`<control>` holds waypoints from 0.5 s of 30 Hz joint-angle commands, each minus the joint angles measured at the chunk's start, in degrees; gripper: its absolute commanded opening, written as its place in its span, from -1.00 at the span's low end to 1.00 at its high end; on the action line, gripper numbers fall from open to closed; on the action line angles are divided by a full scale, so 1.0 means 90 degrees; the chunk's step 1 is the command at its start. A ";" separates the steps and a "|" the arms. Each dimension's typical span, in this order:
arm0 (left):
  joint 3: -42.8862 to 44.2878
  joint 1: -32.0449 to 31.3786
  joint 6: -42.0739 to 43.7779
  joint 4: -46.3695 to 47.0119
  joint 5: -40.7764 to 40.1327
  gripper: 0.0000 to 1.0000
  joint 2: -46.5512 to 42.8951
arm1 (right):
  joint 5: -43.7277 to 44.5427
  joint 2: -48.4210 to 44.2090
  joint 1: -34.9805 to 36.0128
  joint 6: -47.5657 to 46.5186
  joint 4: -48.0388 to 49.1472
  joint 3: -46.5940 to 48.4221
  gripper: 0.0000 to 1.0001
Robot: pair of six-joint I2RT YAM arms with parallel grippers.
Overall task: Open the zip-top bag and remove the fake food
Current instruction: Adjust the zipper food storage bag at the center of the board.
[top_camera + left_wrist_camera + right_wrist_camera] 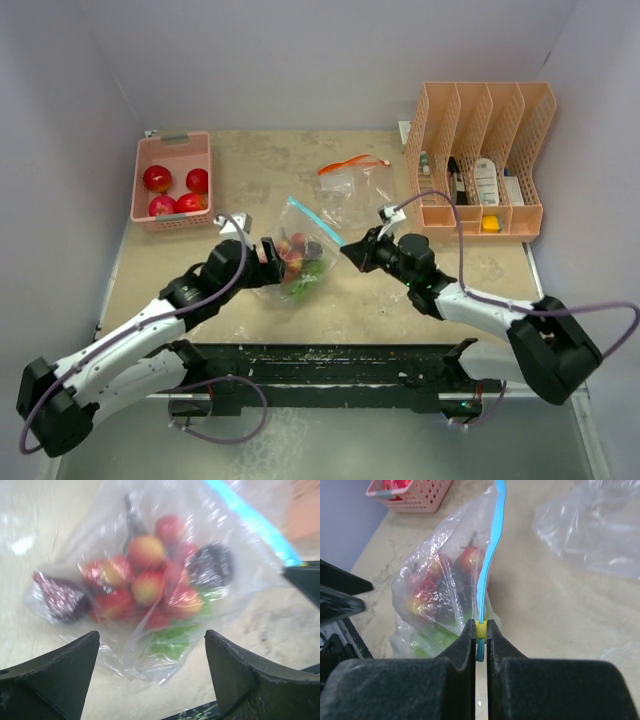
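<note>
One bag [445,570] rests on the table [260,160] with food [147,585] inside, the right gripper [480,630] pinched on its yellow slider [480,628], the left gripper [151,637] spread wide just beside it, gripping nothing.

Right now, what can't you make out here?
Top view: what is in the organizer slots; too small, walls hide it.
Left wrist: what the green pieces among the fake food are; blurred behind crumpled bag.
Right wrist: whether the seal is parted; seen edge-on beyond the slider in the right gripper.
</note>
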 commanded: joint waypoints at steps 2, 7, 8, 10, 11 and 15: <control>0.0968 -0.0043 0.0826 0.0054 -0.0382 0.82 -0.0902 | 0.0842 -0.1062 0.0015 -0.1374 -0.2104 0.1270 -1.00; 0.1345 -0.0045 0.1379 0.0587 -0.0239 0.94 -0.0763 | 0.0795 -0.1036 0.0020 -0.1740 -0.2849 0.2489 -1.00; 0.1457 -0.0042 0.1477 0.0630 -0.0227 0.96 -0.0671 | 0.0667 -0.0970 0.0019 -0.1795 -0.2963 0.2696 -1.00; 0.1561 -0.0045 0.1617 0.0752 -0.0173 1.00 -0.0537 | 0.0303 -0.0851 0.0020 -0.1829 -0.3144 0.3079 -1.00; 0.1568 -0.0041 0.1691 0.0864 -0.0125 0.99 -0.0505 | -0.0007 -0.0785 0.0020 -0.1811 -0.3161 0.3190 -1.00; 0.1561 -0.0041 0.2079 0.1391 0.0169 0.99 -0.0545 | -0.0571 -0.0779 0.0025 -0.1649 -0.3025 0.3134 -1.00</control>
